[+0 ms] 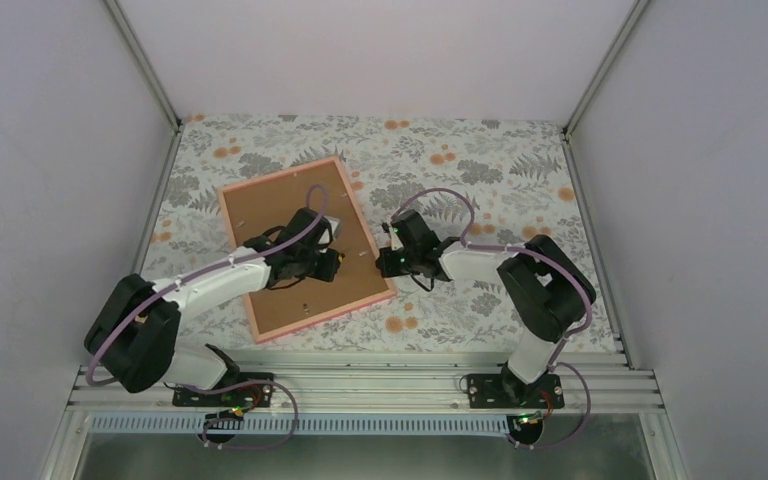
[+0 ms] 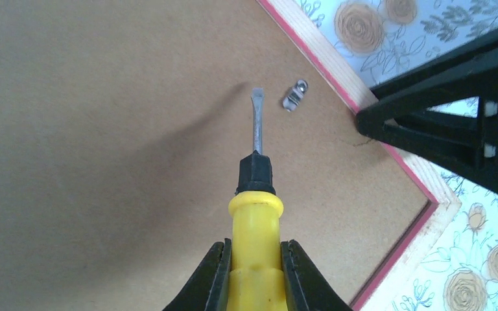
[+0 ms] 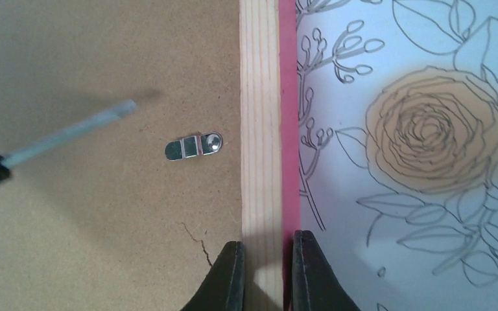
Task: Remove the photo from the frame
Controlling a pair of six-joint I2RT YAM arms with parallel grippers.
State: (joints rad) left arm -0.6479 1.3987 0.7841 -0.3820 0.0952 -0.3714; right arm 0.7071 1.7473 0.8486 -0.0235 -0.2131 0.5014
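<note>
**A:** Why is the frame (image 1: 280,175) lying face down on the desk (image 1: 460,160)?

**B:** So its fibreboard backing (image 2: 104,129) faces up and the metal turn clip (image 2: 294,95) can be reached. The photo isn't visible. I judge it sits under that backing, inside the frame.

**A:** And the left gripper (image 2: 253,259)?

**B:** Its jaws clench a yellow-handled flat screwdriver (image 2: 254,214). The blade is just beside the clip, near the frame's wooden rail (image 3: 259,129), probably to swing the clip aside.

**A:** The right gripper (image 3: 269,259)?

**B:** Its jaws are clenched on the frame's edge. The tips grip that rail, apparently pinning the frame against sliding.
</note>
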